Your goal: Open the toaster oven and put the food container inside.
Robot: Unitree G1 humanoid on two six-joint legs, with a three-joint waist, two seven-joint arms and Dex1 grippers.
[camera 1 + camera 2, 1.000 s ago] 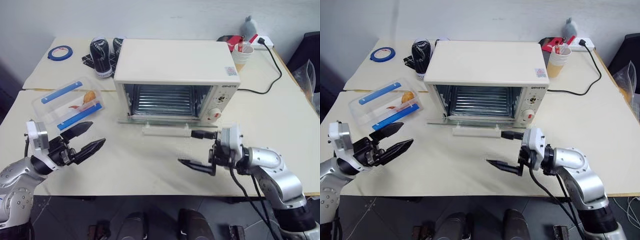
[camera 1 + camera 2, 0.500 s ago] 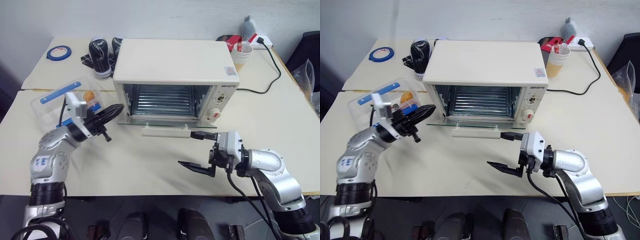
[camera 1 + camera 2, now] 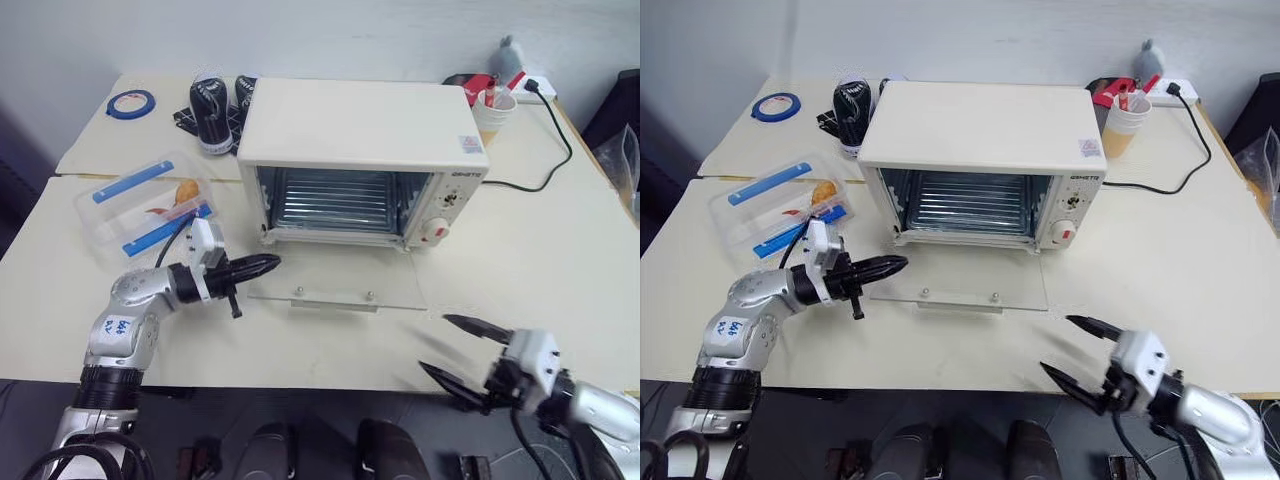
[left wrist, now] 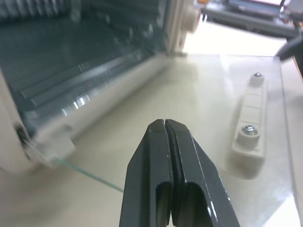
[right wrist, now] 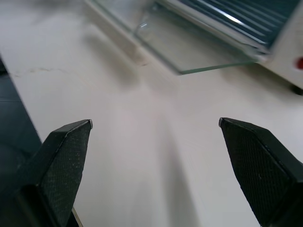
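The cream-white boxy toaster oven (image 3: 365, 165) stands with its glass drop-down door (image 3: 340, 290) lowered open above the pale bench (image 3: 560, 250). The small clear plastic food container with blue clips (image 3: 145, 205) lies on the bench to the oven's left, ungrasped. The left tool (image 3: 262, 264) is pinched shut beside the door's left edge; the right tool (image 3: 462, 348) is spread wide, empty, near the bench's front edge. A shut tool swung towards the container could knock it away or strike the glass.

Blue tape roll (image 3: 131, 102), paper cup (image 3: 491, 111), black cable (image 3: 545, 160) on table (image 3: 560, 260).
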